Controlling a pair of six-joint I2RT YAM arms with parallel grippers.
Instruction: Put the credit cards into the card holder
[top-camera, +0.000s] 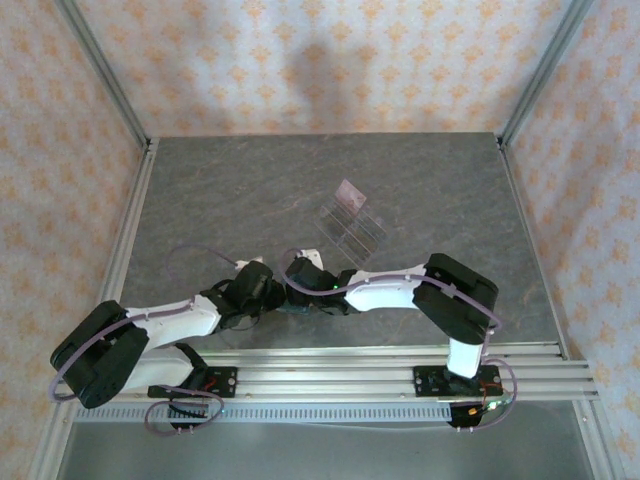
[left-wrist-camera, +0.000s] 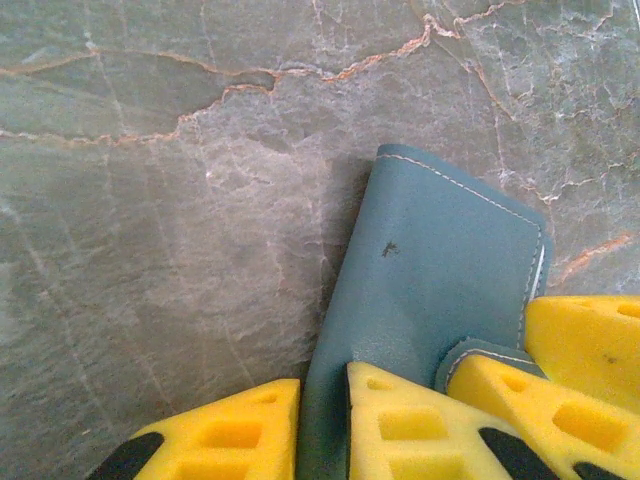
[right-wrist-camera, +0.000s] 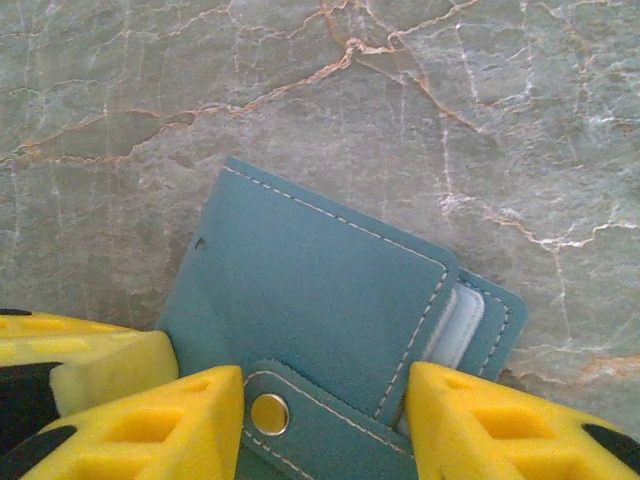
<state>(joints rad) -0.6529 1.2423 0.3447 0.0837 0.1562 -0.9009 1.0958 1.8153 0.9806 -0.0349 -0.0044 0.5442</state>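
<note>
The card holder (right-wrist-camera: 310, 290) mostly hides a pale card (right-wrist-camera: 462, 322).

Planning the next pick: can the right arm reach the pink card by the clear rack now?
Probably yes, once freed. The right gripper is down at the card holder, jaws either side of its snap tab. Only bare table and the clear rack lie between it and the pink card.
</note>
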